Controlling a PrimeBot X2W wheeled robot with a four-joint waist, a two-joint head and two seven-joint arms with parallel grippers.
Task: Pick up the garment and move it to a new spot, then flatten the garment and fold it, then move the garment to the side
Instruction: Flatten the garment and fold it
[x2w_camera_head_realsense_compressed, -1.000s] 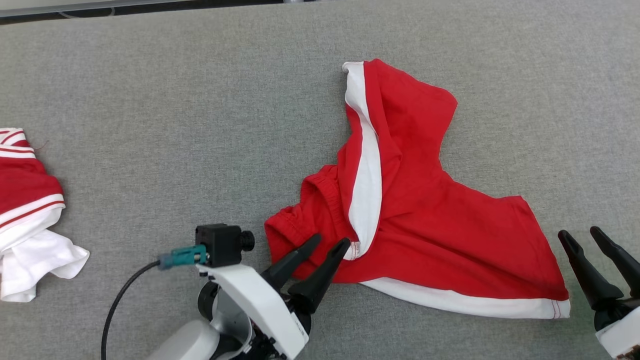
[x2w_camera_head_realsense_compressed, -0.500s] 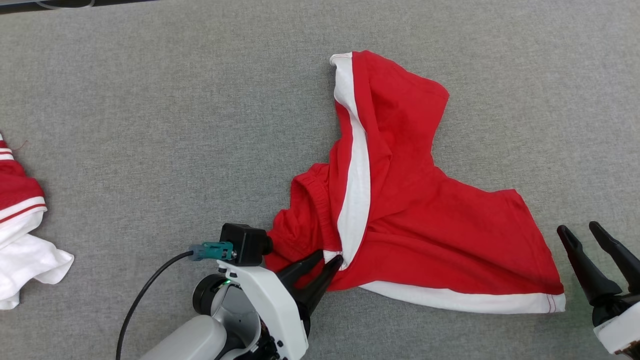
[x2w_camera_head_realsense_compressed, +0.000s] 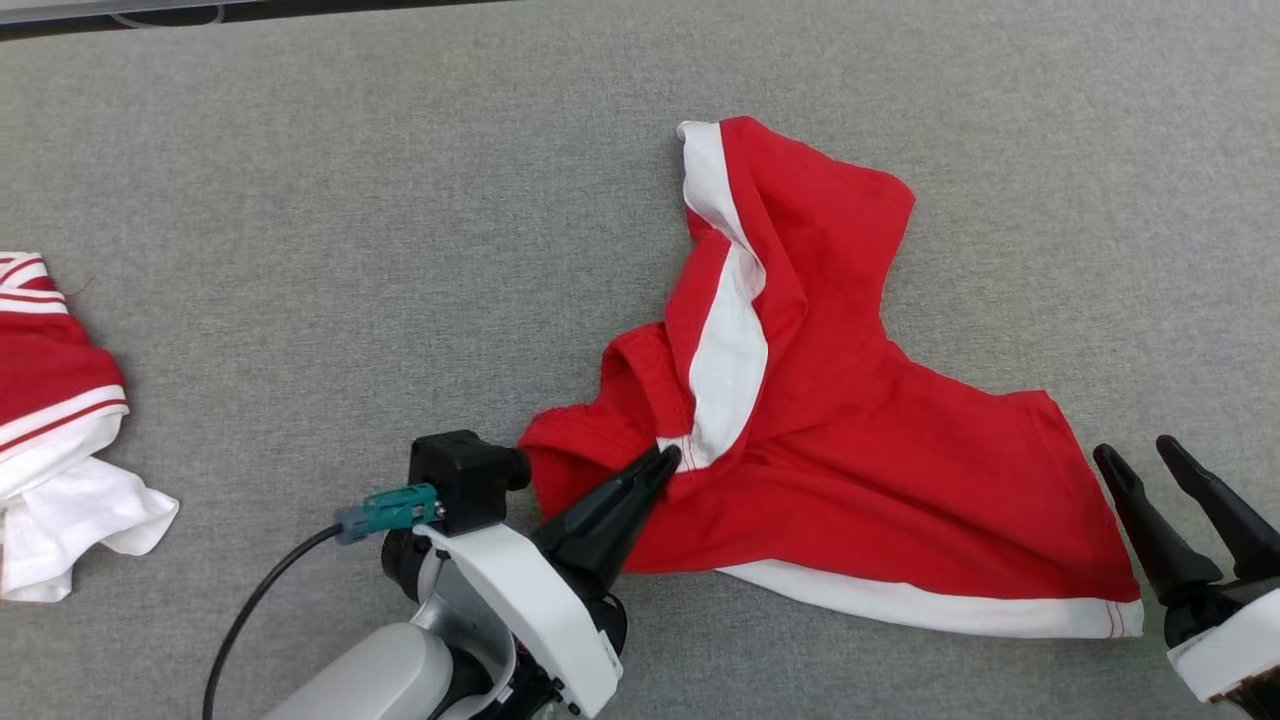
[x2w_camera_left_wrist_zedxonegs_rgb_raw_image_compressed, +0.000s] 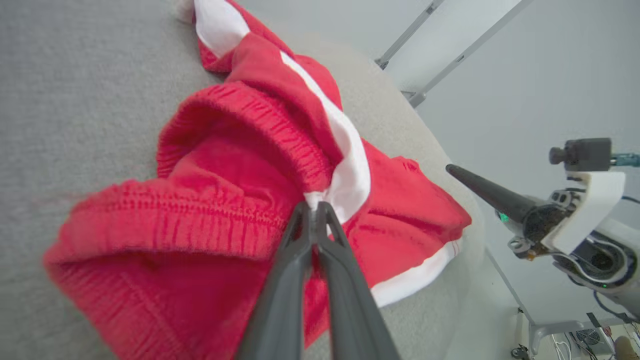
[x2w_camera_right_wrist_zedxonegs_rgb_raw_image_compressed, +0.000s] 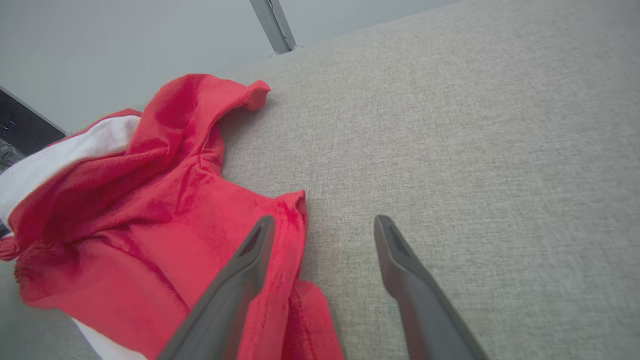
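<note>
Your red garment (x2w_camera_head_realsense_compressed: 860, 480), a pair of shorts with white side stripes and an elastic waistband, lies crumpled on the grey counter (x2w_camera_head_realsense_compressed: 350, 250), right of centre in the head view, one leg reaching away from you and the other spread toward your right. Your left end effector (x2w_camera_head_realsense_compressed: 668, 460) is closed tight on the cloth at the near left part of the garment: in the left wrist view (x2w_camera_left_wrist_zedxonegs_rgb_raw_image_compressed: 312, 207) the two dark fingers meet on a pinch of fabric where the white stripe (x2w_camera_left_wrist_zedxonegs_rgb_raw_image_compressed: 350, 165) runs into the gathered waistband (x2w_camera_left_wrist_zedxonegs_rgb_raw_image_compressed: 200, 220). The fabric around the pinch is bunched and raised a little. Your right end effector (x2w_camera_head_realsense_compressed: 1133, 447) stands spread wide with nothing between its fingers, just beside the garment's right corner. In the right wrist view (x2w_camera_right_wrist_zedxonegs_rgb_raw_image_compressed: 324, 220) its left finger sits over the red hem and its right finger over bare counter. A second red and white garment (x2w_camera_head_realsense_compressed: 50, 400) lies at the far left edge, well apart.
</note>
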